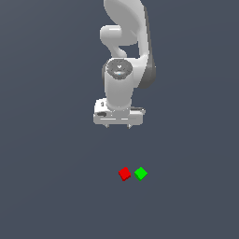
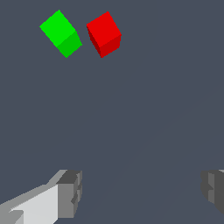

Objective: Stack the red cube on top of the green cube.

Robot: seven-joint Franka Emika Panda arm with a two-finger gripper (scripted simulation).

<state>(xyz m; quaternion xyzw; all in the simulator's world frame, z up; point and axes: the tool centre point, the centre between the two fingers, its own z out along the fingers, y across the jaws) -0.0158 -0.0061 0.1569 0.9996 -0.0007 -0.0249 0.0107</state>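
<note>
Resting on the table (image 1: 46, 186), red cube (image 1: 124, 174) just beside green cube (image 1: 141, 173), not touching, both well apart from the pincer (image 1: 118, 126); pincer spread wide, holding nothing.

Surface (image 1: 51, 186) was flat, uniform dark grey-blue. Two cubes lay directly on it: red cube (image 1: 124, 174) and green cube (image 1: 141, 173), just beside each other, not touching. Both sat ahead of the fingers (image 2: 70, 192), well apart from them.

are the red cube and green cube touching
Apart: the wrist view shows bare floor between the red cube and the green cube.
</note>
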